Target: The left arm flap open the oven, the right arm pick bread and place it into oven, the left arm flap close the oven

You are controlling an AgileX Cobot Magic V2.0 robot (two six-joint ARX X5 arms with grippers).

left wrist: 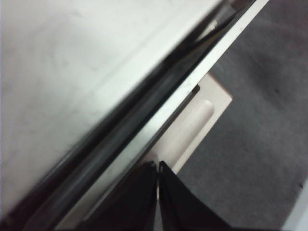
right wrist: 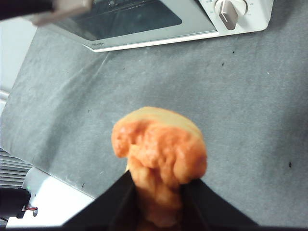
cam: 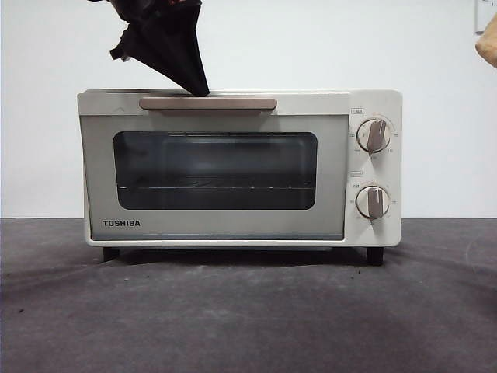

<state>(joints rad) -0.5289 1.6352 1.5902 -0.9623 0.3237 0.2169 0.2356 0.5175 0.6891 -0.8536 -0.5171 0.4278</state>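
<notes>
Oven ajar, bread held aloft.
The oven (cam: 233, 167) stands on the grey table (cam: 248, 318), door slightly open. The left gripper (cam: 203, 92), jaws pressed together, touches the handle (cam: 208, 103). The right gripper (right wrist: 159, 185) clamps the bread (right wrist: 161, 154) above the table.

Cream oven (cam: 233, 167) door ajar, orange bread (right wrist: 161, 154) held aloft
</notes>
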